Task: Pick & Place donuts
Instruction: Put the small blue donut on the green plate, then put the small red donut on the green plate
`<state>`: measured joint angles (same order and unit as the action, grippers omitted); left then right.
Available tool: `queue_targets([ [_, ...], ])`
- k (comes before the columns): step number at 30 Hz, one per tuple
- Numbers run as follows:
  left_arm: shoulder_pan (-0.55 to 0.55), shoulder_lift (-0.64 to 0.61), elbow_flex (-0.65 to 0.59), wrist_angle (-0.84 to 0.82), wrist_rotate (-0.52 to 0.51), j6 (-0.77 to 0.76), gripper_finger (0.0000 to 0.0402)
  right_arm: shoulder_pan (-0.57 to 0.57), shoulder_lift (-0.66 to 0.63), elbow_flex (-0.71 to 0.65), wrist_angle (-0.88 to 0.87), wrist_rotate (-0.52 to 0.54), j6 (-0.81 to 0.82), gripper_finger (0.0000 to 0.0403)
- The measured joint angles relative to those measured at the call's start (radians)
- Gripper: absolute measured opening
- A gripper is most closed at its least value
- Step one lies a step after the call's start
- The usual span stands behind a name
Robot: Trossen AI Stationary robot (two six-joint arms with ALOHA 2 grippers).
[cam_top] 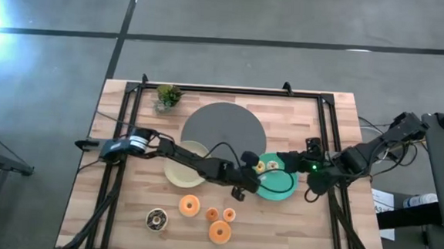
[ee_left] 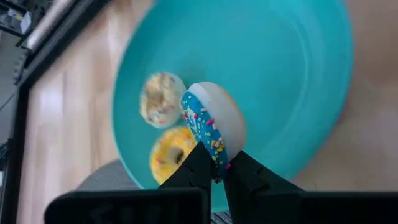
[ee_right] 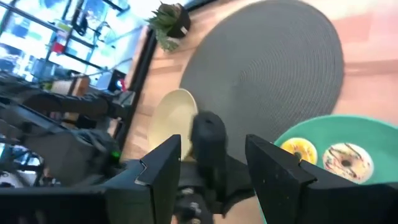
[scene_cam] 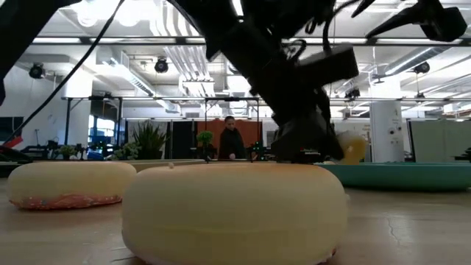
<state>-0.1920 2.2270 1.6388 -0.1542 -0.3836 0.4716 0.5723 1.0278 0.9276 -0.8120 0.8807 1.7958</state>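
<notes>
My left gripper [ee_left: 217, 167] is over the near-left rim of the teal plate [cam_top: 280, 188] and is shut on a donut [ee_left: 214, 118] that has a blue sprinkled face and a pale back. Two donuts lie flat in the plate, one white [ee_left: 161, 99] and one yellow [ee_left: 169, 152]. My right gripper [ee_right: 211, 163] hovers open over the plate's far side [cam_top: 291, 161], facing the left gripper. Several orange donuts [cam_top: 189, 206] and a chocolate one [cam_top: 156, 219] lie flat on the table near its near edge. My left gripper pinches the blue donut by its rim [ee_left: 216, 157] between the two fingers, one on the frosted face and one on the pale back. The donut stands on edge beyond the fingertips, lifted clear above the teal plate [ee_left: 292, 81].
A cream plate [cam_top: 181, 168] lies left of the teal one, under the left arm. A large dark grey disc [cam_top: 223, 128] sits beyond both, and a small potted plant [cam_top: 167, 96] stands at the far left. A person [scene_cam: 231, 138] stands in the room behind the table.
</notes>
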Motion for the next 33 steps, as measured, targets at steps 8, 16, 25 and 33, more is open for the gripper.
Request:
queue_targets([
  [8,-0.001,0.018,-0.007,-0.004,-0.043,-0.003,0.0015,0.001,-0.069,0.000,0.002,0.066,-0.055,0.0171],
  [16,-0.001,0.016,-0.007,0.008,0.035,-0.035,0.0078,0.001,-0.069,0.000,0.002,0.066,-0.069,0.0171],
  [25,-0.005,-0.011,0.041,-0.108,0.021,-0.087,0.0091,0.001,-0.064,0.000,-0.001,0.065,-0.072,0.0171],
  [33,-0.005,-0.115,0.042,-0.316,0.027,-0.207,0.0092,0.002,-0.064,0.000,-0.008,0.050,-0.085,0.0171],
])
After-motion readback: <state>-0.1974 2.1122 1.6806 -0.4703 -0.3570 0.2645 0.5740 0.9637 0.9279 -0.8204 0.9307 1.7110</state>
